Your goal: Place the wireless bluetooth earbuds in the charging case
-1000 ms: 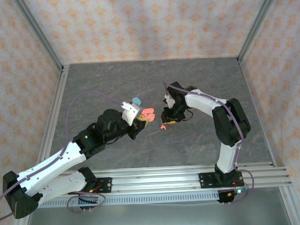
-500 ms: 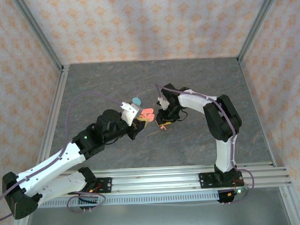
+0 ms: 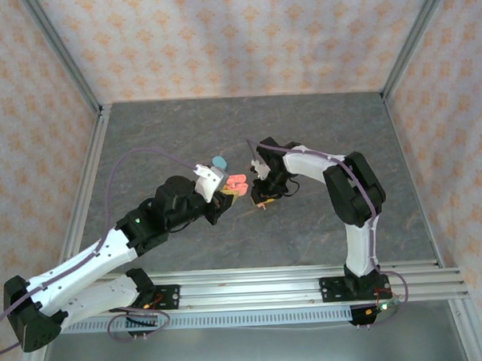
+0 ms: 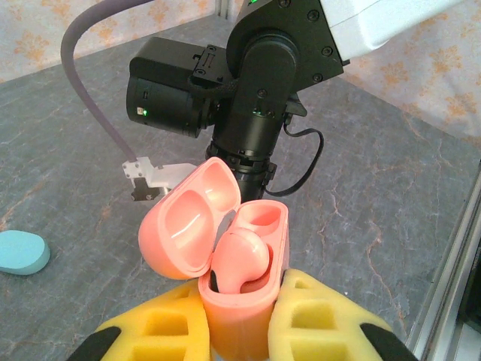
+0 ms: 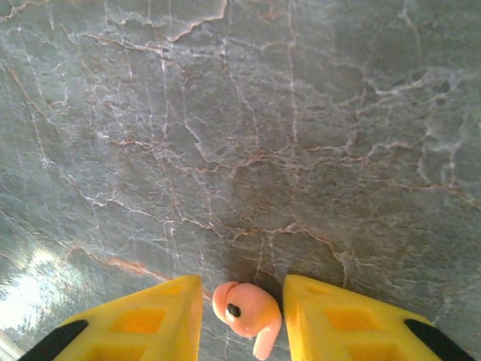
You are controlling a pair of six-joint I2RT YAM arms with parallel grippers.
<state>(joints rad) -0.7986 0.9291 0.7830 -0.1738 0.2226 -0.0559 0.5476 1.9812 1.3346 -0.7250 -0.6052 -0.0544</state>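
Observation:
My left gripper [image 4: 240,295] is shut on a salmon-pink charging case [image 4: 239,323], held upright with its lid [image 4: 186,226] swung open to the left. One pink earbud [image 4: 242,256] sits in the case's near socket; the far socket [image 4: 263,218] is bare. From above, the case [image 3: 237,183] is at the table's middle, in my left gripper [image 3: 226,194]. Just to its right, my right gripper [image 3: 262,197] is down at the table top, closing on a second pink earbud [image 5: 246,308], which sits between its yellow fingers [image 5: 150,316] with the stem pointing down.
A light blue oval case [image 3: 219,161] lies closed on the grey marbled table [image 3: 319,129], just behind my left gripper, and it is the blue shape [image 4: 22,252] at the left of the left wrist view. The right arm's wrist [image 4: 270,98] stands close behind the pink case. Metal rails [image 3: 270,287] run along the near edge.
My right gripper has moved a little left and down to the pink earbud. The left arm and case have stayed put.

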